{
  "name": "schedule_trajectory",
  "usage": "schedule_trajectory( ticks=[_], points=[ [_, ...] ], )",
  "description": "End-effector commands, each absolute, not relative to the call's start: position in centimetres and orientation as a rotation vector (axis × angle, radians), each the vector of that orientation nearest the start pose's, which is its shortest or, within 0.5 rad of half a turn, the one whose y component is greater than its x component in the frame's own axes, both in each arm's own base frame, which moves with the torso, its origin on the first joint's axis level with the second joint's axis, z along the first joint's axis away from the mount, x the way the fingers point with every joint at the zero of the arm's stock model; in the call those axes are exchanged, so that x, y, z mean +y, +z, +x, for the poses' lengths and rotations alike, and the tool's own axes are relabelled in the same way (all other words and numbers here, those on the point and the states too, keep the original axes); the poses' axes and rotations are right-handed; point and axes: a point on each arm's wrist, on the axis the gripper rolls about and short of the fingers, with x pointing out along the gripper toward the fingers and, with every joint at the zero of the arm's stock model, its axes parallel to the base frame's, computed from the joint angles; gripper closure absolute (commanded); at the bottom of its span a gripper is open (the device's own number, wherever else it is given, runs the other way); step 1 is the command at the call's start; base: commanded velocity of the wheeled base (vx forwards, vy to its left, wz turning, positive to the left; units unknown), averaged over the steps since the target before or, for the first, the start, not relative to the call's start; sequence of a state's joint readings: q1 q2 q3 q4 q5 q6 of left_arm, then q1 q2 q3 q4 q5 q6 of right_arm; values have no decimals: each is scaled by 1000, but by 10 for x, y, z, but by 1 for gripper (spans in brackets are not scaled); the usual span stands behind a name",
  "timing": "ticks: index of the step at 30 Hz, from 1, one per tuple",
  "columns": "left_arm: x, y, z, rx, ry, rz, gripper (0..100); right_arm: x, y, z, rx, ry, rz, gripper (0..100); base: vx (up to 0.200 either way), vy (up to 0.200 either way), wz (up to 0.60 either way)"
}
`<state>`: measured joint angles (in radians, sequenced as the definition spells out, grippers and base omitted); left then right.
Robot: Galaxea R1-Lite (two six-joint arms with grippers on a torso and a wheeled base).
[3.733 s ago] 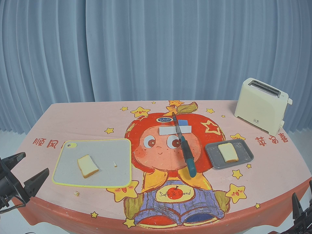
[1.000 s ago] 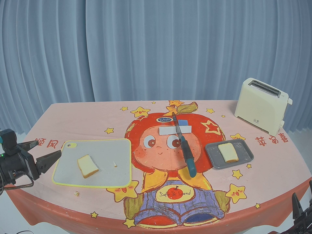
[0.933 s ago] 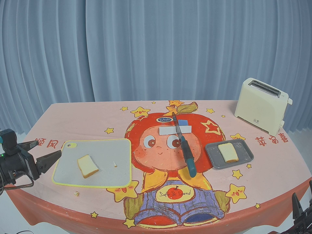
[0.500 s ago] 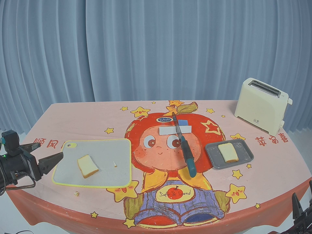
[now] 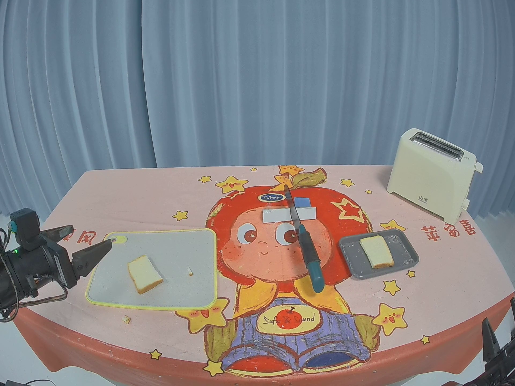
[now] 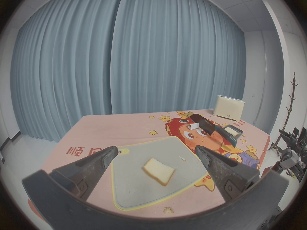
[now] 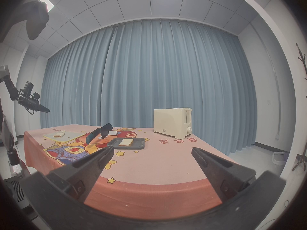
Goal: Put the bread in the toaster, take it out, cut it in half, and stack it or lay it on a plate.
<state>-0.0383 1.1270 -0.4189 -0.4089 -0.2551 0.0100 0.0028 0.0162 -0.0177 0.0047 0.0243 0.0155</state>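
A: Where is the bread at this moment?

B: One bread piece [image 5: 145, 273] lies flat on the cutting board [image 5: 177, 290], on the left side of the desk [image 5: 134, 194]. It is a little to the left of the board's middle. A second bread piece [image 5: 376, 251] lies flat in the grey plate [image 5: 351, 255], on the right side of the desk.

A: And the toaster?

B: The toaster [image 5: 432, 173] stands at the far right corner, behind the plate and apart from it.

A: How is the left tool?

B: The left tool [image 5: 92, 234] hovers at the left edge of the desk, just beside the cutting board. Its fingers are spread wide and hold nothing. They point toward the bread piece, and one fingertip is close to the board's corner with the hanging hole. Whether it touches the board, I cannot tell.

A: And the right tool?

B: The right tool [image 7: 152, 150] is also spread wide, with nothing between its fingers. It is low, at the near right edge of the desk, well apart from the plate and the toaster.

A: Where is the knife?

B: The knife [image 5: 306, 242] lies in the middle of the desk, between the board and the plate, touching neither. Its teal handle points to the near edge, and the blade lies across a white strip [image 5: 276, 215]. A crumb [image 5: 190, 270] lies on the board to the right of the bread piece. A second crumb [image 5: 126, 319] lies on the desk just before the board's near edge.
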Motion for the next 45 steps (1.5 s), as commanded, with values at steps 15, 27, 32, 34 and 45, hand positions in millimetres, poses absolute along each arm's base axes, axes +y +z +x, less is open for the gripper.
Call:
schedule_trajectory(
  ticks=[15,27,32,34,45],
  points=[
    [-14,174,157,353,-305,-27,0,1,76,-22,2,26,15,0,0,0,0],
    [-15,174,157,351,-314,-28,0,0,76,-22,0,25,14,0,0,0,0],
    [-15,173,158,357,-314,-28,0,0,76,-22,0,25,14,0,0,0,0],
    [-15,171,159,368,-314,-29,0,0,76,-22,0,25,14,0,0,0,0],
    [-15,170,161,379,-317,-31,0,1,76,-22,-1,23,14,0,0,0,0]
  ],
)
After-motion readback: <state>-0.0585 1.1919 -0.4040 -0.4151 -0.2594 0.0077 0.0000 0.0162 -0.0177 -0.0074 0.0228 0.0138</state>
